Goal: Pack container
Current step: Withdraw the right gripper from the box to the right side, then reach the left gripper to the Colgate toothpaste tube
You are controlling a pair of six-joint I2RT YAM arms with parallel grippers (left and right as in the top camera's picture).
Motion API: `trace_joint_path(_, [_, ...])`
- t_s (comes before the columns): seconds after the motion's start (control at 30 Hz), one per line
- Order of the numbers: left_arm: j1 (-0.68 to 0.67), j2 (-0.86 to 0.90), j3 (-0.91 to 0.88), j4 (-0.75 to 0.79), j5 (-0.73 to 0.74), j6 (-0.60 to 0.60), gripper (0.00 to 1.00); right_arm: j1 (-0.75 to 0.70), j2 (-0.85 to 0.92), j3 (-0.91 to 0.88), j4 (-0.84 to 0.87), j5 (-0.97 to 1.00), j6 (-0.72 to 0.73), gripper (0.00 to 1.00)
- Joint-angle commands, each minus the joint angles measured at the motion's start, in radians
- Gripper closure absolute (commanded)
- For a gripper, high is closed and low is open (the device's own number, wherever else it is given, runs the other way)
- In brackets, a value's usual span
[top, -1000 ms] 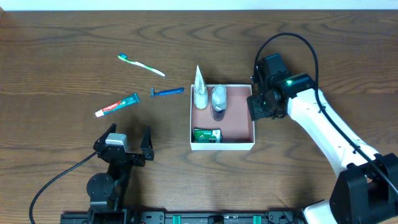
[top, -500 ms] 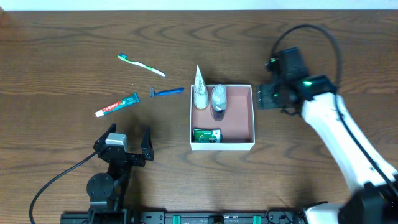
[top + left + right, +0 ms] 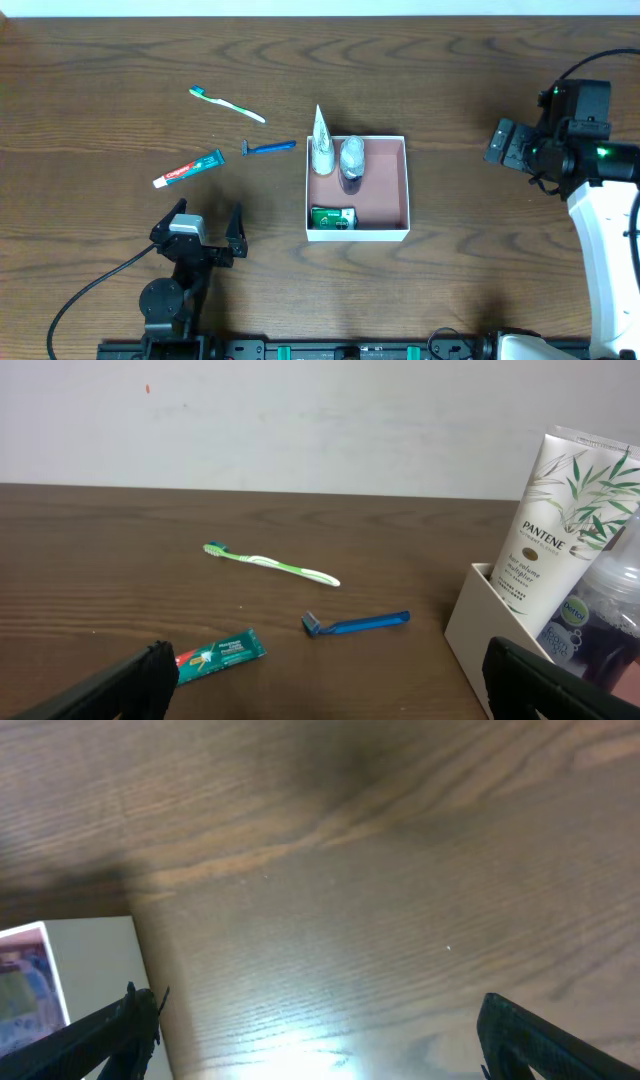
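Note:
The container (image 3: 390,226) is a shallow white-walled box with a pink-brown inside at the table's middle. It holds a white Pantene tube (image 3: 321,144), a clear bottle (image 3: 351,160) and a small green packet (image 3: 333,217). Its wall shows in the left wrist view (image 3: 478,628) and in the right wrist view (image 3: 95,960). On the table to its left lie a blue razor (image 3: 270,148), a green toothpaste tube (image 3: 189,169) and a green-and-white toothbrush (image 3: 227,103). My left gripper (image 3: 205,232) is open and empty near the front edge. My right gripper (image 3: 506,146) is open and empty, well right of the container.
The razor (image 3: 356,624), toothpaste (image 3: 219,656) and toothbrush (image 3: 271,563) also show in the left wrist view, with a pale wall behind the table. My right arm's white link (image 3: 605,230) runs down the table's right side.
My right gripper has drawn away from the container's right wall and moved far to the right, open and empty. The left arm and the objects have not moved.

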Motion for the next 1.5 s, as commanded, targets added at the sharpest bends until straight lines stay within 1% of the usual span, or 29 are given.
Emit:
trace_joint_path(0.0, [0.005,0.000,-0.019,-0.015,-0.005,0.011,0.02,-0.008,0.002,0.012,-0.015,-0.001,0.012,0.01])
trace_joint_path(0.07, [0.005,0.000,-0.017,-0.002,-0.006,-0.041,0.02,-0.008,0.002,0.012,-0.023,-0.001,0.012,0.01])
trace_joint_path(0.13, [0.005,0.002,-0.002,-0.021,-0.006,-0.084,0.02,-0.008,0.002,0.012,-0.023,-0.001,0.012,0.01])
trace_joint_path(0.23, [0.005,0.030,0.072,-0.111,-0.010,-0.150,0.02,-0.008,0.002,0.012,-0.023,-0.001,0.012,0.01])
trace_joint_path(0.33, [0.005,0.110,0.192,-0.228,-0.093,-0.215,0.02,-0.008,0.002,0.012,-0.023,-0.001,0.011,0.01])
trace_joint_path(0.4, [0.005,0.207,0.304,-0.319,-0.163,-0.240,0.02,-0.008,0.002,0.012,-0.023,-0.001,0.012,0.01])
trace_joint_path(0.47, [0.005,0.327,0.425,-0.406,-0.207,-0.240,0.02,-0.008,0.002,0.012,-0.023,-0.001,0.011,0.01])
trace_joint_path(0.57, [0.005,0.541,0.617,-0.527,-0.241,-0.239,0.02,-0.008,0.002,0.012,-0.023,-0.001,0.012,0.01])
trace_joint_path(0.67, [0.005,0.723,0.775,-0.613,-0.224,-0.240,0.02,-0.008,0.002,0.012,-0.023,-0.001,0.011,0.01])
trace_joint_path(0.73, [0.005,0.838,0.877,-0.673,-0.164,-0.240,0.02,-0.008,0.002,0.012,-0.023,-0.001,0.012,0.01])
trace_joint_path(0.87, [0.005,0.978,0.926,-0.684,-0.055,-0.240,0.02,-0.008,0.002,0.012,-0.023,-0.001,0.011,0.01])
trace_joint_path(1.03, [0.005,1.099,0.925,-0.654,-0.029,-0.240,0.02,-0.008,0.002,0.012,-0.023,-0.001,0.012,0.01])
trace_joint_path(1.07, [0.005,1.128,0.925,-0.627,-0.030,-0.240,0.08,-0.008,0.002,0.012,-0.023,-0.001,0.012,0.01])
trace_joint_path(1.1, [0.005,1.155,0.925,-0.595,-0.029,-0.251,0.18,-0.008,0.002,0.012,-0.023,-0.001,0.011,0.01])
trace_joint_path(1.17, [0.005,1.210,0.925,-0.513,-0.031,-0.364,0.19,-0.008,0.002,0.012,-0.023,-0.001,0.011,0.01])
trace_joint_path(1.23, [0.005,1.256,0.925,-0.438,-0.051,-0.519,0.19,-0.008,0.002,0.012,-0.023,-0.001,0.012,0.01])
trace_joint_path(1.3, [0.005,1.304,0.925,-0.377,-0.101,-0.692,0.18,-0.008,0.002,0.012,-0.023,-0.001,0.012,0.01])
trace_joint_path(1.37, [0.005,1.352,0.925,-0.347,-0.164,-0.864,0.18,-0.008,0.002,0.012,-0.023,-0.001,0.012,0.01])
trace_joint_path(1.43, [0.006,1.400,0.925,-0.346,-0.214,-0.999,0.18,-0.008,0.002,0.012,-0.023,-0.001,0.012,0.01])
trace_joint_path(1.47, [0.006,1.422,0.925,-0.346,-0.226,-1.042,0.13,-0.008,0.002,0.012,-0.023,-0.001,0.012,0.01])
